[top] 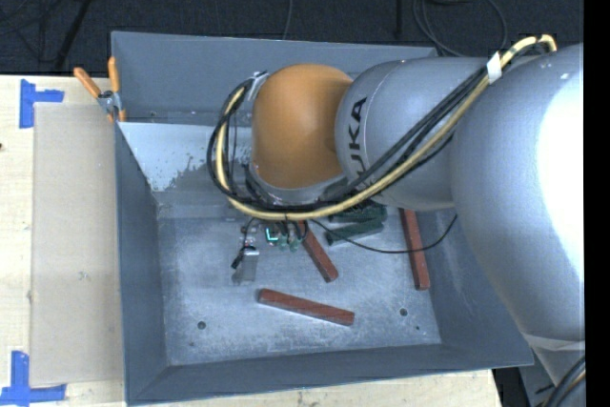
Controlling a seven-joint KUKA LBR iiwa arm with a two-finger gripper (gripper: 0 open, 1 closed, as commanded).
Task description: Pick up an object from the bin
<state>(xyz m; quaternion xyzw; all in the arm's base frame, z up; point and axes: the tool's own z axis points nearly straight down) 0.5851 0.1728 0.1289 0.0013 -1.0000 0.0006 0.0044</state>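
Gripper point(246, 262) is low over the bin point(191, 300) floor, left of centre. Can't tell if the claw is apart or together, and nothing visible in it. Likely targets: slanted brown stick point(320, 259) just beside at 3 o'clock, axis 11-to-5, top end under the wrist. Flat brown bar point(305, 307) near at 4 o'clock, axis roughly 9-to-3, looks the clearer grab.

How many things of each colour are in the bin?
Reddish-brown sticks: 3
Dark green thing, partly under the arm: 1
Total in view: 4
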